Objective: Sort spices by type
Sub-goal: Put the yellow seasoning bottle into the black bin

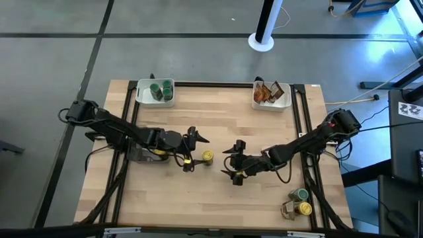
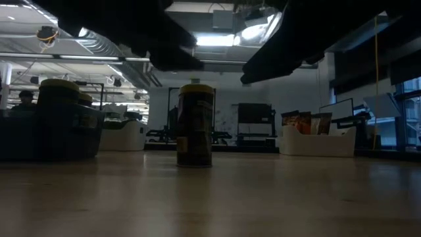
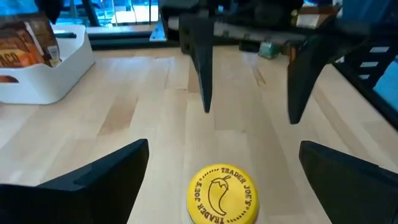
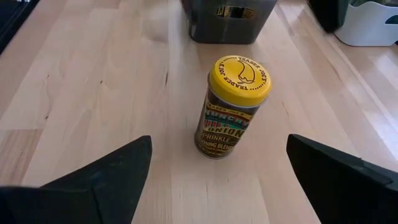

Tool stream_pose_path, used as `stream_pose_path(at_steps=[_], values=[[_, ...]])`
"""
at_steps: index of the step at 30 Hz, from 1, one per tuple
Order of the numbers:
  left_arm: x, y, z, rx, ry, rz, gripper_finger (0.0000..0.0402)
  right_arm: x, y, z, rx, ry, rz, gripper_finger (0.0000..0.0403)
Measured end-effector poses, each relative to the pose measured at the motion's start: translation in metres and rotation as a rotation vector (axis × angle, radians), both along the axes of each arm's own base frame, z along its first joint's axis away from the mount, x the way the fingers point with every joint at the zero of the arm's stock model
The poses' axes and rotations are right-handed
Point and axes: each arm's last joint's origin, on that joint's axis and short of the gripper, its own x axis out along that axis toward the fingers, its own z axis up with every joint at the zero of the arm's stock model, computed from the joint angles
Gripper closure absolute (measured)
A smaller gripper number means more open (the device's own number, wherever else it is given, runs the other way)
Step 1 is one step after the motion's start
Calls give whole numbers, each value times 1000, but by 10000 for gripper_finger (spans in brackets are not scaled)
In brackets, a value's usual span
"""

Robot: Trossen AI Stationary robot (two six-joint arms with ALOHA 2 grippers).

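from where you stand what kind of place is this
Likely a robotics lab or open-plan workshop: a wooden table with two robot arms, exposed ceiling ducts, and workstation monitors in the room behind.

Both arms reach toward the frame's centre, the left tool [image 1: 193,151] and right tool [image 1: 232,162] facing, fingers spread wide.
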Motion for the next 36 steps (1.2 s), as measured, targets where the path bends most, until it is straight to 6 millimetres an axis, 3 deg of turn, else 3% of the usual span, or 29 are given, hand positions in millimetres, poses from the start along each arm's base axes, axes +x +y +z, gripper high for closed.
stream_pose_path(at_steps=[11,31,36], values=[[17,-4,-37,-35,59,-3,2,0,0,0,0,0,0,31],[17,-1,-40,-28,85,-20,2,0,0,0,-1,1,0,31],[21,-2,-50,-21,84,-40,2,0,0,0,-1,1,1,31]])
